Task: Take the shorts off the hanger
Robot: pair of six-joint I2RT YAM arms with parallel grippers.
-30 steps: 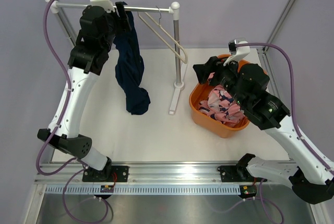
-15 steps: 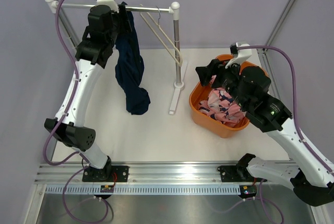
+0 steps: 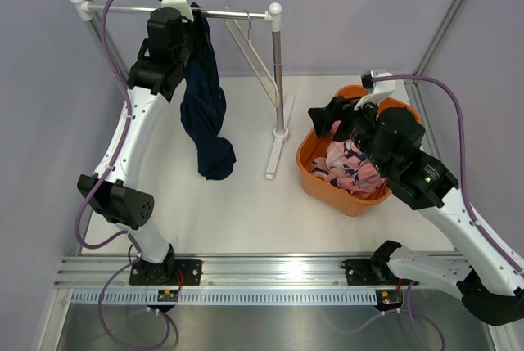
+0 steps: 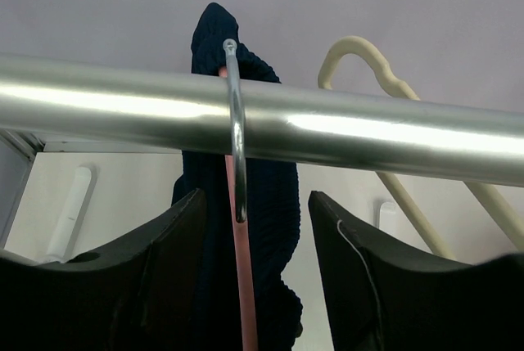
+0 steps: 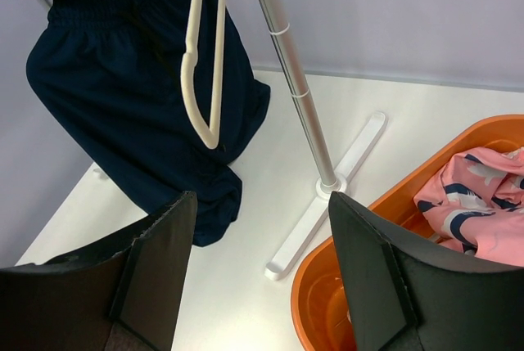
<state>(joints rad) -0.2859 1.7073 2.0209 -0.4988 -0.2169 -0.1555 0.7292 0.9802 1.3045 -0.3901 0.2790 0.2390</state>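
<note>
1. The left gripper sits up at the rail, at about 11 o'clock on the table in the top view. Its jaws are spread wide and grip nothing. The hanger hook and a pink hanger neck stand in the gap between its fingers.
2. If the jaws close on the hook instead of the cloth, a pull would likely slide the hanger along the rail or lift it off with the garment still on it.
3. The navy shorts hang from that hanger in a long bunched drape, with the hem at 6 o'clock below the rail. The waistband could snag on the hanger. A hard tug might also tip the rack, which stands on a slim foot.
4. A bare cream hanger hangs at 3 o'clock of the navy pair, and a sideways pull could knock it loose.
5. The orange basin, at 3 o'clock on the table, holds the pink patterned shorts, crumpled inside. Nothing else shows in it.
6. The right gripper hovers by the basin's 10 o'clock rim, jaws wide apart and empty.
7. By my reckoning the job is half done, and only the navy pair is left.
</note>
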